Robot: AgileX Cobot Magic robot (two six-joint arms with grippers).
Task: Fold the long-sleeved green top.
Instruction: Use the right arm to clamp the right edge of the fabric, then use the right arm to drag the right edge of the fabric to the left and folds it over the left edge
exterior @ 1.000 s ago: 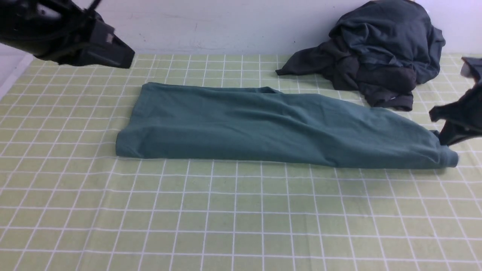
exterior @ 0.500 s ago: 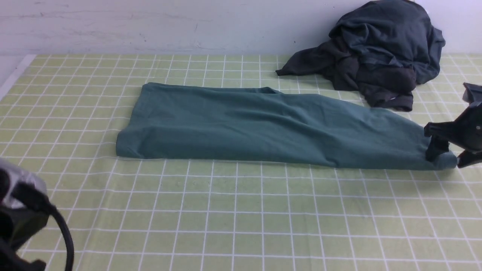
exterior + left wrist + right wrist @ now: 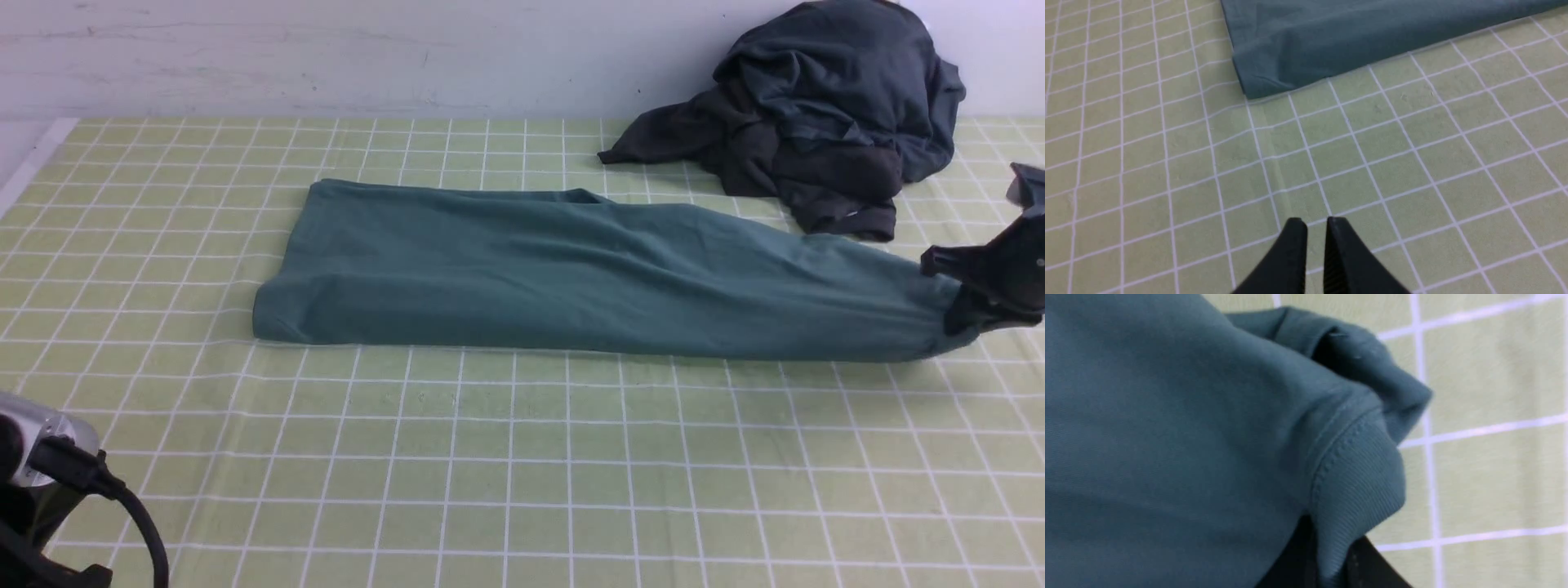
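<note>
Pale-green checked cloth [image 3: 522, 457] covers the worktable where the right gripper [image 3: 953, 314] pinches the ribbed band [image 3: 1355, 486] at one end of the green long-sleeved top [image 3: 522, 269]. Its jaws are closed on the fabric, and that end looks bunched and just clear of the surface, apparently ready to be carried back over the body for the next fold. From the grip the garment, narrowed into a long strip, runs flat toward the robot's left. Well apart from the right gripper, off the strip's far corner, the left gripper [image 3: 1312, 223] hangs over bare cloth, jaws nearly together and empty, seemingly kept out of the way. Beyond the right gripper, a heap of dark clothes [image 3: 816, 106] sits against the wall [image 3: 326, 57].
</note>
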